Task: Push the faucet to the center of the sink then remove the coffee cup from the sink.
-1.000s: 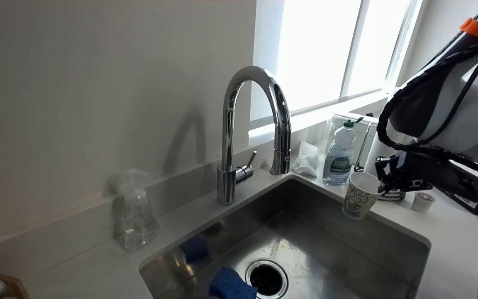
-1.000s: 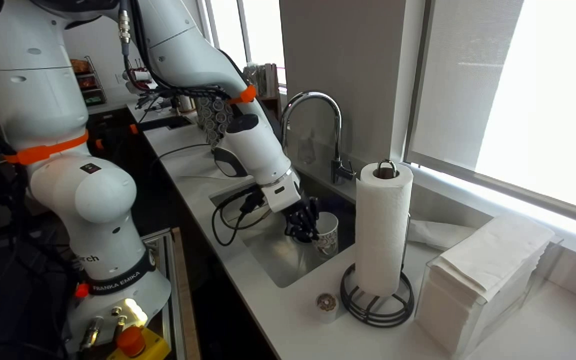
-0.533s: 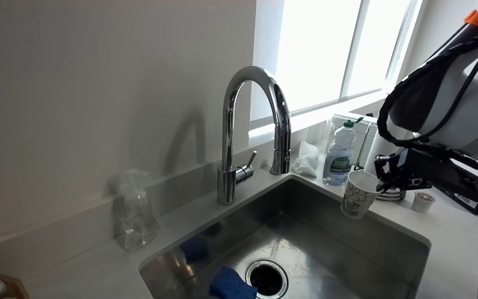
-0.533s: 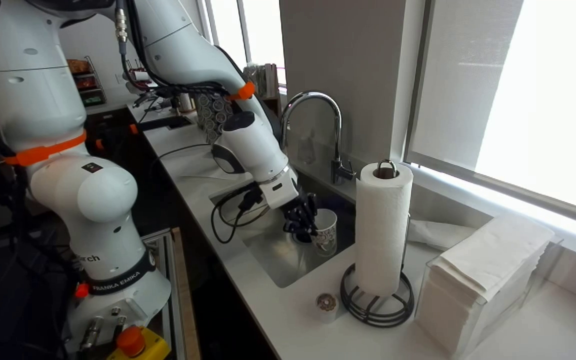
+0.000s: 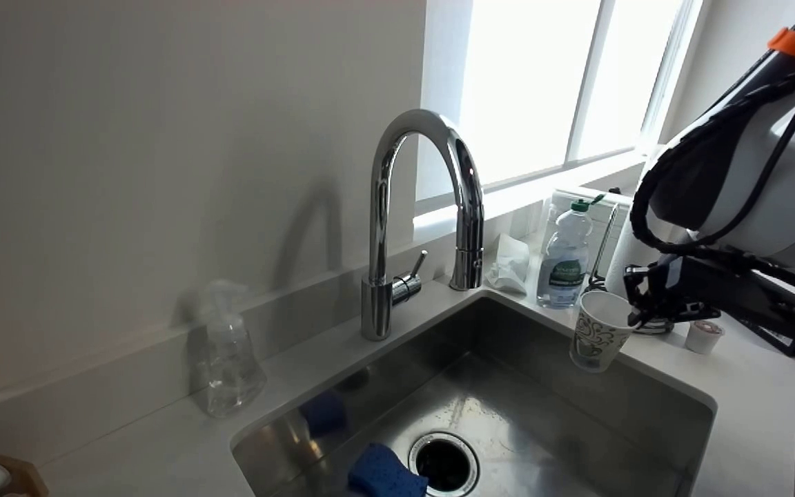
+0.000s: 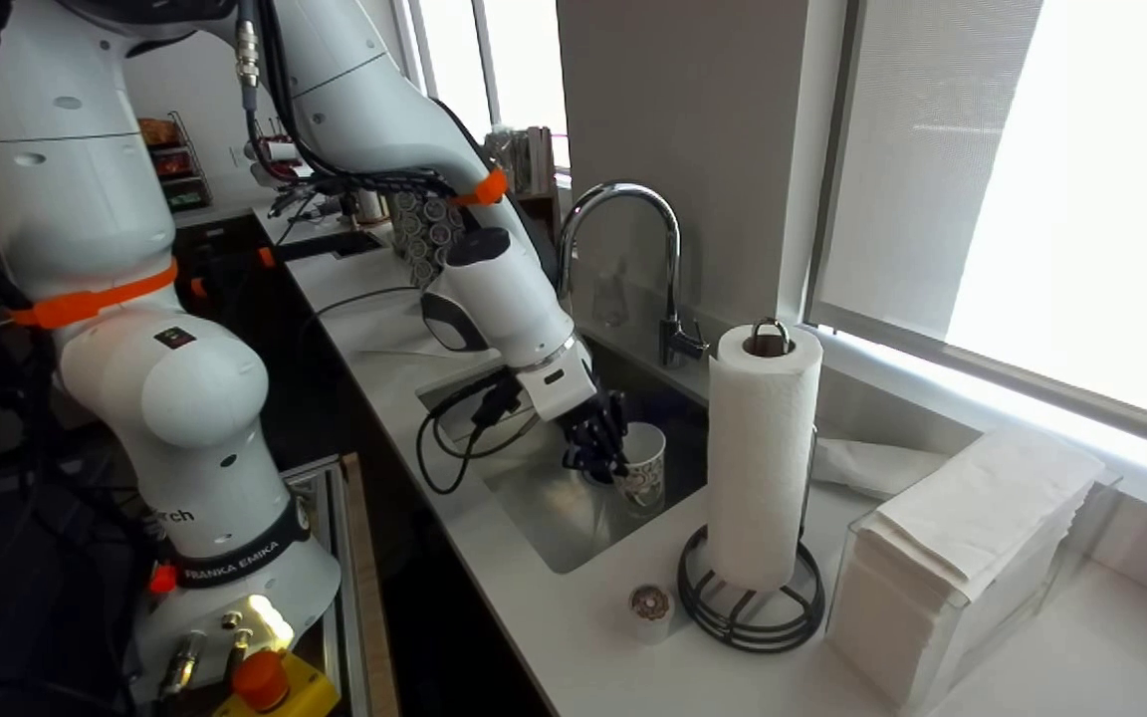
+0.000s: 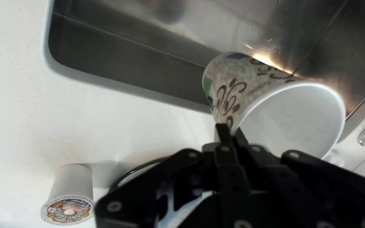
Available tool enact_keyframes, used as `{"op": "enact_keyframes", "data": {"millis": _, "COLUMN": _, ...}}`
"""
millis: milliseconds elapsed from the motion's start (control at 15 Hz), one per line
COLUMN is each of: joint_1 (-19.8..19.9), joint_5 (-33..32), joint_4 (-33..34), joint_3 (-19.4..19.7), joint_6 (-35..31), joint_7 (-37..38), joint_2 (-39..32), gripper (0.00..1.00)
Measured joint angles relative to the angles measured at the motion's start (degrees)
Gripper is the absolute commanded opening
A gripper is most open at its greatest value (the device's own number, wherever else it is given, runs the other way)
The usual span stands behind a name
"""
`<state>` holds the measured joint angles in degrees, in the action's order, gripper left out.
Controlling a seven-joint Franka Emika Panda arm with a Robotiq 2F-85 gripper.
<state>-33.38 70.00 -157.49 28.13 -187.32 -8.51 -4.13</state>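
Coffee cup [image 5: 601, 333]: it could swivel or drop, we judge, since the gripper [image 7: 231, 129] pinches only one side of its rim.
Sink [image 5: 549, 421]: lifting too little, we might snag the cup's base on its edge.
Fingers [image 7: 223, 136]: closed on the cup's wall; we see it tilted just beyond their tips, over the sink, near one edge.

Along the back edge of the countertop [image 6: 573, 617] stands a clear spray bottle [image 5: 233, 369]. A coffee pod [image 6: 651, 617] sits nearer the front edge than the paper-towel roll [image 6: 765, 468]; stacked napkins [image 6: 962, 548] stand toward the back.
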Motion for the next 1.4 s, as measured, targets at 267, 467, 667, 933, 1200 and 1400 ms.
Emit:
{"op": "enact_keyframes", "data": {"millis": 267, "joint_1": -0.12, "joint_5": 0.30, "joint_4": -0.21, "joint_3": 0.63, "joint_6": 0.93, "joint_7": -1.42, "joint_2": -1.72, "gripper": 0.01}}
{"op": "enact_keyframes", "data": {"millis": 467, "joint_1": -0.75, "joint_5": 0.28, "joint_4": -0.04, "joint_3": 0.78, "joint_6": 2.55, "joint_7": -1.61, "joint_2": -1.71, "gripper": 0.01}}
{"op": "enact_keyframes", "data": {"millis": 667, "joint_1": -2.23, "joint_5": -0.11, "joint_4": 0.51, "joint_3": 0.66, "joint_6": 5.46, "joint_7": -1.56, "joint_2": -0.58, "gripper": 0.01}}
{"op": "enact_keyframes", "data": {"millis": 933, "joint_1": -4.12, "joint_5": -4.74, "joint_4": 0.32, "joint_3": 0.72, "joint_6": 8.72, "joint_7": 2.81, "joint_2": 0.53, "gripper": 0.01}}
{"op": "enact_keyframes", "data": {"millis": 1200, "joint_1": -5.06, "joint_5": -13.41, "joint_4": 0.41, "joint_3": 2.09, "joint_6": 11.84, "joint_7": 11.06, "joint_2": 0.51, "gripper": 0.01}}
{"op": "enact_keyframes", "data": {"millis": 1400, "joint_1": -5.86, "joint_5": -22.07, "joint_4": 0.41, "joint_3": 3.76, "joint_6": 12.10, "joint_7": 18.35, "joint_2": 0.90, "gripper": 0.01}}
